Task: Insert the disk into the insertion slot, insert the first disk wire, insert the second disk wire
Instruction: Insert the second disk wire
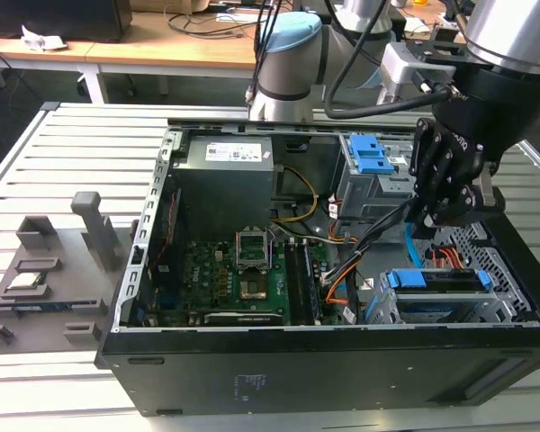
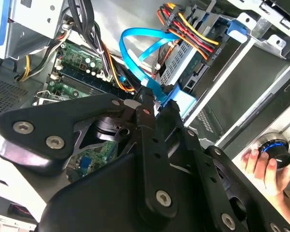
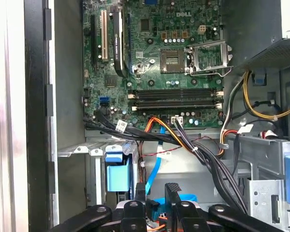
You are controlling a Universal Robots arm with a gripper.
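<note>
In the exterior view the gripper (image 1: 429, 219) hangs inside the open computer case (image 1: 297, 360), at about 12 o'clock from the disk (image 1: 436, 281), which sits in its blue carrier inside the insertion slot (image 1: 486, 310) at the case's 4 o'clock corner. In the second wrist view the fingers (image 2: 147, 104) are part open around the dark plug of the second disk wire (image 2: 135, 41), one light-blue loop. One bundle of black, red and orange wires (image 2: 191, 36) crowds beside it. A person's hand (image 2: 266, 169) rests outside the case wall.
</note>
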